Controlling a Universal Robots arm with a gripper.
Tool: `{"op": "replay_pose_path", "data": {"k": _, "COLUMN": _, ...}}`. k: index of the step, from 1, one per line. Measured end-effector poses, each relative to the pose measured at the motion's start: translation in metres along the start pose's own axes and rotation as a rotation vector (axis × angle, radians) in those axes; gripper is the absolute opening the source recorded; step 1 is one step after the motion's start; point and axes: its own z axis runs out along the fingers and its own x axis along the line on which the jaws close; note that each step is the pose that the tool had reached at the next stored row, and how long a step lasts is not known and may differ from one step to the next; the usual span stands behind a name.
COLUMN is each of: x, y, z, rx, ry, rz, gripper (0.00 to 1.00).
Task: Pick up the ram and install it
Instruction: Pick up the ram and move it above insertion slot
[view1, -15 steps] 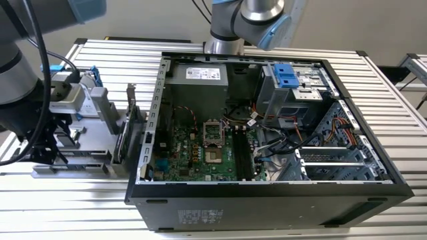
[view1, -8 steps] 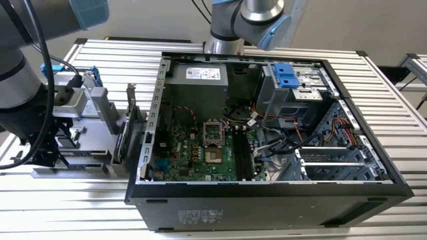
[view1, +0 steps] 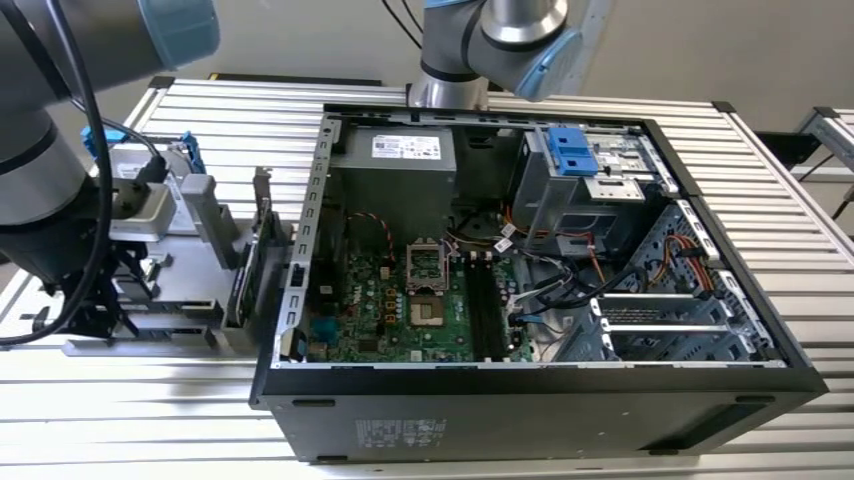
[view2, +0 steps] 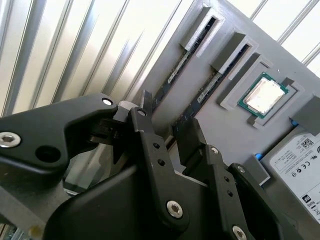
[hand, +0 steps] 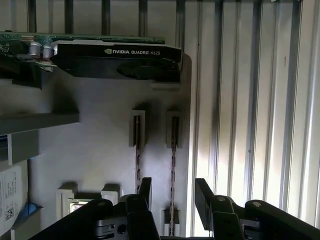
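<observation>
The gripper (hand: 173, 192) hangs with its two black fingers (hand: 145, 186) apart and holding nothing, low over the gray tray (hand: 100, 135) that rests on the slatted table (hand: 250, 100). The ram (hand: 173, 145) stands on edge in the slot nearest the tray's long edge, just beside the bare slats. In the first wrist view it lines up with the gap between the fingers, and neither finger touches it. A second stick (hand: 137, 150) stands in the parallel slot just beside it, toward the tray's middle, and runs toward one finger. Farther in from that edge are a processor chip (view2: 263, 95) in its recess and a hard drive (view2: 300, 150). A graphics card (hand: 117, 57) stands upright at the tray's end beyond the slots. In the exterior view the arm (view1: 40, 170) stands over this tray at the exterior view's left, well apart from the open computer case (view1: 534, 420), where dark memory slots (view1: 483, 310) cross the motherboard (view1: 387, 300) near loose cables (view1: 587, 290). Several hazards seem likely from here. Because the two sticks stand so near each other, a small sideways error could bring a finger down on the second stick or on a slot wall instead of beside the ram. An off-centre or tilted grip could skew the thin board, so that it binds in its slot, drags the tray or slips free. A stick held askew would also meet the narrow slots in the case badly, or catch on the cables.
</observation>
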Motion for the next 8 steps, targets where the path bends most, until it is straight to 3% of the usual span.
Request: {"op": "replay_pose_path", "data": {"k": 8, "x": -0.0001, "y": -0.0013, "z": 0.009, "rx": 0.0001, "ry": 0.0, "rz": 0.0, "gripper": 1.0}}
